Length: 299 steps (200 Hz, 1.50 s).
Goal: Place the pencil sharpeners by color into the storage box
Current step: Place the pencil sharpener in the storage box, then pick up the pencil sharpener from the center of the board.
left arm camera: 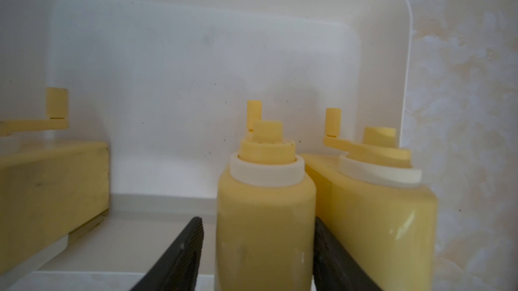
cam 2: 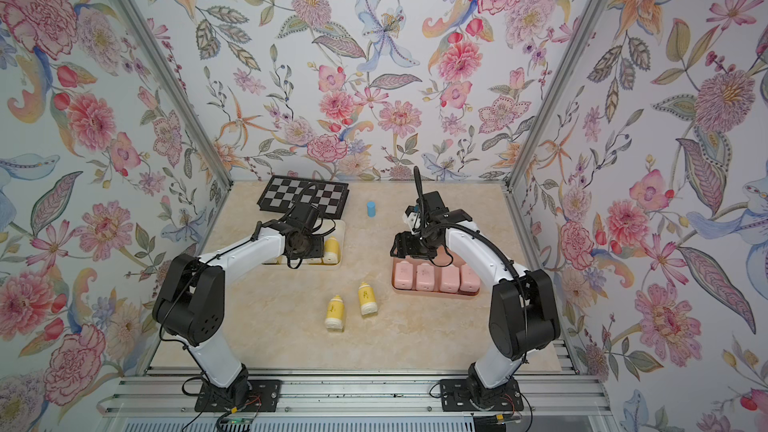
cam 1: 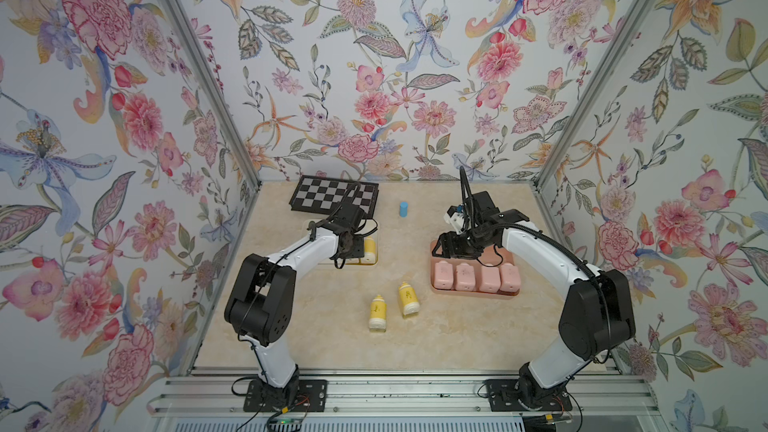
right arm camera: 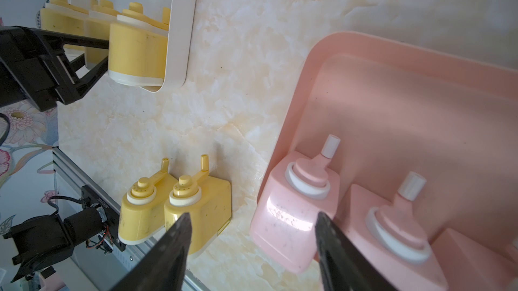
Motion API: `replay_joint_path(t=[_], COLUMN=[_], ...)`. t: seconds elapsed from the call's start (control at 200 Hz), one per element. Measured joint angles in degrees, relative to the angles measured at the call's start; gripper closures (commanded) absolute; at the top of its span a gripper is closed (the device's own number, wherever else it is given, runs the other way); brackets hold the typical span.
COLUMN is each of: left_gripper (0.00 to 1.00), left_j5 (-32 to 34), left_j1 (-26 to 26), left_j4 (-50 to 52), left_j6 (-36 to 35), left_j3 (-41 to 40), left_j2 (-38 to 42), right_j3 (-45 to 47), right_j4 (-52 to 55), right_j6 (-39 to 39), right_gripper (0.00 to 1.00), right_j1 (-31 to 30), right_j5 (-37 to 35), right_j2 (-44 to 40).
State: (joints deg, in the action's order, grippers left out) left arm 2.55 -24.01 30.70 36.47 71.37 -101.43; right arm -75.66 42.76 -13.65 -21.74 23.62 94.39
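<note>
Top views, left arm: the left gripper (cam 1: 352, 247) sits low in the shallow cream plastic tray (cam 1: 377, 226), with its fingers hidden under the wrist.
Top views, right arm: the right gripper (cam 2: 401, 247) hovers over the back corner of the shallow pink plastic tray (cam 2: 436, 293), above four pale pink squarish sharpeners (cam 2: 426, 277) in a row.
Top views, remaining: the left loose yellow sharpener (cam 1: 377, 312) and the right loose yellow sharpener (cam 1: 408, 299) lie between the arms. Both are frontward of the trays, long axes roughly front to back and white ends frontward. Both grippers are about equally near them.
Left wrist: the fingers (left arm camera: 193, 247) are apart around a yellow bottle-shaped plastic sharpener (left arm camera: 266, 197) in the tray, its crank end pointing away. There is a gap at one finger, and the other rests against it.
Right wrist: the fingers (right arm camera: 173, 247) are spread and hold nothing. The loose pair lies beyond one fingertip.
Judgement: the left gripper must back out frontward and straddle one loose sharpener across its width.
</note>
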Motion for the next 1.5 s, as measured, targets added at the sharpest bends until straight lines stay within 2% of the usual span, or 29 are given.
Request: replay_joint_path(t=[0.33, 0.741, 1.001, 1.286, 1.496], left_gripper=[0.37, 0.34, 0.33, 0.33, 0.33], left_j5=[2.0, 4.3, 6.7, 8.9, 9.7], left_j1=[0.0, -1.6, -10.4, -23.1, -30.4], left_j4=[2.6, 4.2, 5.8, 7.5, 8.8], left_j6=[0.0, 1.1, 3.8, 10.7, 14.6], left_j3=[0.8, -1.6, -6.1, -12.3, -13.4], left_j2=[3.9, 16.9, 20.4, 22.9, 22.8], right_j3=[0.0, 0.0, 0.0, 0.0, 0.0], right_j4=[0.0, 0.0, -0.2, -0.2, -0.2], right_j6=[0.0, 0.0, 0.0, 0.0, 0.0], right_gripper=[0.29, 0.29, 0.29, 0.29, 0.29], right_j1=[0.0, 0.0, 0.0, 0.5, 1.3], right_j5=[0.0, 0.0, 0.0, 0.0, -0.1], right_j2=[0.0, 0.0, 0.0, 0.0, 0.0])
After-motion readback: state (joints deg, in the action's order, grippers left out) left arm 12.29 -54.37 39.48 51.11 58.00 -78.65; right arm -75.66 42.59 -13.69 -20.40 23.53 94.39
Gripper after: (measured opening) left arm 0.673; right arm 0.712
